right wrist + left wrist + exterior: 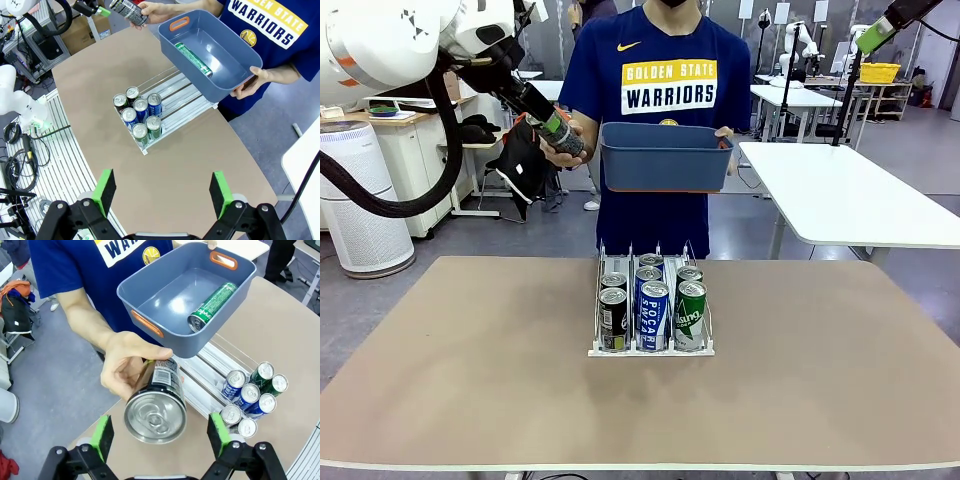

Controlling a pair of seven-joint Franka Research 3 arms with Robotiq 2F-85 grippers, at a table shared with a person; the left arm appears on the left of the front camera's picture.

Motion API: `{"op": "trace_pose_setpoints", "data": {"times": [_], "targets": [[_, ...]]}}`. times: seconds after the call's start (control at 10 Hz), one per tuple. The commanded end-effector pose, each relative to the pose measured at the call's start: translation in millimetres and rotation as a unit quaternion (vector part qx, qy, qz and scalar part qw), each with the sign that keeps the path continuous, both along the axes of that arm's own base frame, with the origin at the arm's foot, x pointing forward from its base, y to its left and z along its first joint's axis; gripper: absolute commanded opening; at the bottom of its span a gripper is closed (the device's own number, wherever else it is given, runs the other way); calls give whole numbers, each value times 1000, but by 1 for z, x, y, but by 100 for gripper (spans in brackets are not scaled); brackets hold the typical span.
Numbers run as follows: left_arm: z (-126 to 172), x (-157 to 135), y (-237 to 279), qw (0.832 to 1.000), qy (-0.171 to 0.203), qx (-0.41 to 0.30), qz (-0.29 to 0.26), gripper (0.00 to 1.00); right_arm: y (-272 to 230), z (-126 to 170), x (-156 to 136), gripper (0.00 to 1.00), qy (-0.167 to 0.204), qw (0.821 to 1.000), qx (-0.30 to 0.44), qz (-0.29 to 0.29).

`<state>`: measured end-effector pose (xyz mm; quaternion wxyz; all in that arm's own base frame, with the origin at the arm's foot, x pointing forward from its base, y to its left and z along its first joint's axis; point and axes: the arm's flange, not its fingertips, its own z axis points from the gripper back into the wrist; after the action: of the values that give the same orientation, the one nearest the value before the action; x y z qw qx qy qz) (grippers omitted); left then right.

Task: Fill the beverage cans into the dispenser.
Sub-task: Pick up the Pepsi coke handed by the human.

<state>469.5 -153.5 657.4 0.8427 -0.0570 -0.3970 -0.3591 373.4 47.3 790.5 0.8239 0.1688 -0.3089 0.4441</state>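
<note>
Rack (pixel 650 352) holds seven cans (pixel 652 300) | hand (pixel 122 367) offers black can (pixel 156 410); green can (pixel 212 305) in bin (pixel 160 297) | left end effector (pixel 160 427), right end effector (pixel 162 187) apart

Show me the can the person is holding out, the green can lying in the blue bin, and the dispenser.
Held-out can (pixel 155 415), left wrist view, on its silver top.
Lying green can (pixel 212 305), left wrist view, on its side.
Dispenser (pixel 175 97), right wrist view, on its bare lanes.

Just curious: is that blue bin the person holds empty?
Not empty: one green can lies on its side inside the blue bin.
</note>
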Motion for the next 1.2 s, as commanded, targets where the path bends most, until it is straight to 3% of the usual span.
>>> {"op": "trace_pose_setpoints", "data": {"times": [0.0, 1.1], "targets": [[-14, 11, 8, 999, 0, -32, -24, 100, 0, -1, 0, 100, 0, 1000, 0, 0], [-22, 34, 4, 998, -6, -22, -54, 100, 0, -1, 0, 100, 0, 1000, 0, 0]]}}
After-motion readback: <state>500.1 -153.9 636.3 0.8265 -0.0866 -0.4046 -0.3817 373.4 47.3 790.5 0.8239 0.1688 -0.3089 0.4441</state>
